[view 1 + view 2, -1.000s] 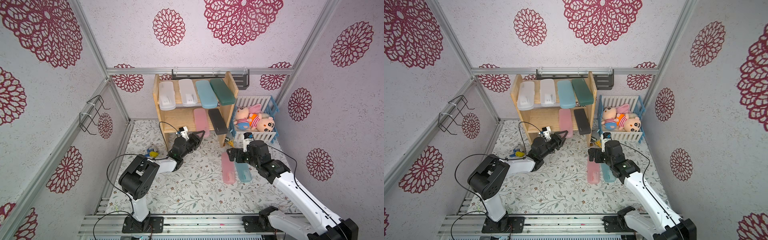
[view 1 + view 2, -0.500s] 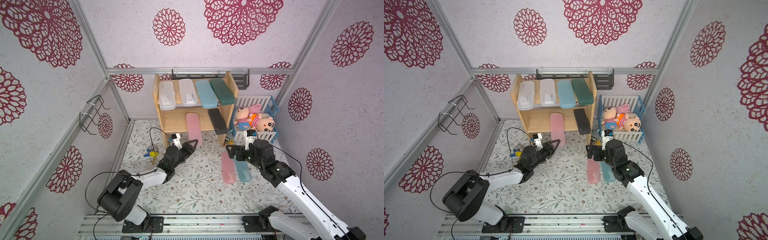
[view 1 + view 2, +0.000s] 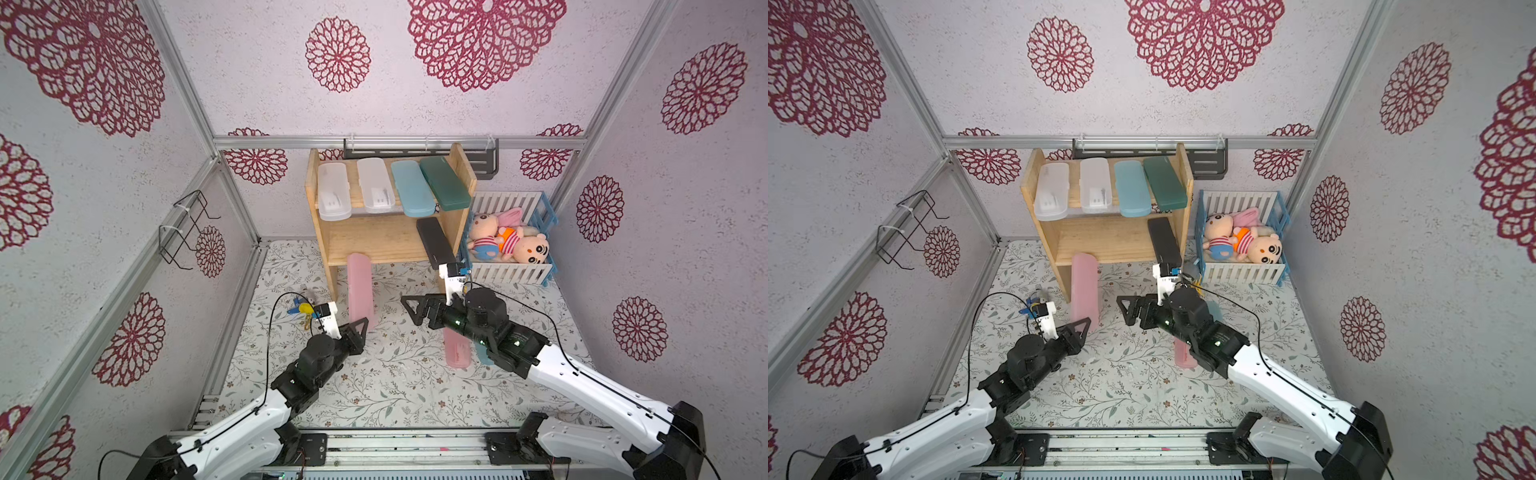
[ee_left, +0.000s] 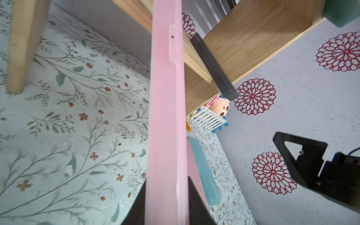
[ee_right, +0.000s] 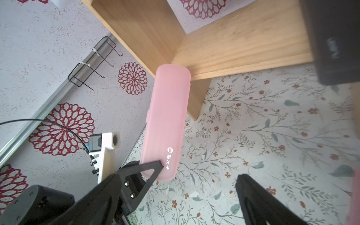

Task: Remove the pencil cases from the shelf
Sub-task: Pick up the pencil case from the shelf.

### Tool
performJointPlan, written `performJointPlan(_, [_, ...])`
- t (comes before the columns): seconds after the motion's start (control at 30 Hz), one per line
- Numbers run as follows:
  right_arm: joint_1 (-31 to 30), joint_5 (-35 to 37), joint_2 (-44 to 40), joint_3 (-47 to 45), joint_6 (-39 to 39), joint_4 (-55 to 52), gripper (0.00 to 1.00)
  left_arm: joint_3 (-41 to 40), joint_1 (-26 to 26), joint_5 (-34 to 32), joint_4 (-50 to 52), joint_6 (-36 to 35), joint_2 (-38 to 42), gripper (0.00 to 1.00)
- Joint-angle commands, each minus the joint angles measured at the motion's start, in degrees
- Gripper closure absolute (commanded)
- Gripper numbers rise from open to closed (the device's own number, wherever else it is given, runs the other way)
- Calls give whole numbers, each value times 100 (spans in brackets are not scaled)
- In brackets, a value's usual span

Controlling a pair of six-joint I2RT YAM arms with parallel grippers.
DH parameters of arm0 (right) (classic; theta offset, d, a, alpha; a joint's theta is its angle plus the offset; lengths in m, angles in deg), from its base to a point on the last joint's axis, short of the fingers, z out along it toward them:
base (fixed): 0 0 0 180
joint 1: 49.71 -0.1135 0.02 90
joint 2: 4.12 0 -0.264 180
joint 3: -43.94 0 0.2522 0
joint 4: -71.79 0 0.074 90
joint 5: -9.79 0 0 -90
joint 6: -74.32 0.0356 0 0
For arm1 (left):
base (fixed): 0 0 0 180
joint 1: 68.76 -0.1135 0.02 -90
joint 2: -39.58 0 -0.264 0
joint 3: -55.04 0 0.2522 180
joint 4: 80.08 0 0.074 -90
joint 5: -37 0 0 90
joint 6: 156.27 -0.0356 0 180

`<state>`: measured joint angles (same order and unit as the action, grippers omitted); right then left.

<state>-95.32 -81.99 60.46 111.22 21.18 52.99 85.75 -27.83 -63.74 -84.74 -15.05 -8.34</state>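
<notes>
Shelf [image 3: 374, 241] top tier holding four pencil cases [image 3: 411, 189], crate [image 3: 511, 272] holding plush toys [image 3: 505, 241]

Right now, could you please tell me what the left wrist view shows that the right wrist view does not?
Only the left wrist view shows the plush toy in its slatted crate and the light blue pencil case on the floor. Only the right wrist view shows the black wire rack and the printed logo on the pink pencil case. Both show the left gripper shut on that case, the wooden shelf and the black pencil case.
</notes>
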Motion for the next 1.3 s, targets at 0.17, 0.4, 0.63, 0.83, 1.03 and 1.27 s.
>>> performJointPlan(0.17, [-459,207,660,493,374,820,1,-364,265,-479,513,-323,1195,100])
performJointPlan(0.4, [-685,315,1075,714,480,864,1,-439,329,-579,804,-438,1745,100])
performJointPlan(0.63, [-883,273,1522,1060,484,937,1,-448,361,-569,776,-486,1787,100])
performJointPlan(0.83, [-982,193,2112,1523,411,882,1,-423,420,-580,753,-534,1836,100])
performJointPlan(1.03, [-1001,108,2682,1853,394,917,1,-451,486,-655,760,-534,1925,100])
performJointPlan(1.27, [-1071,20,2988,2076,343,921,1,-504,539,-710,769,-499,1949,100])
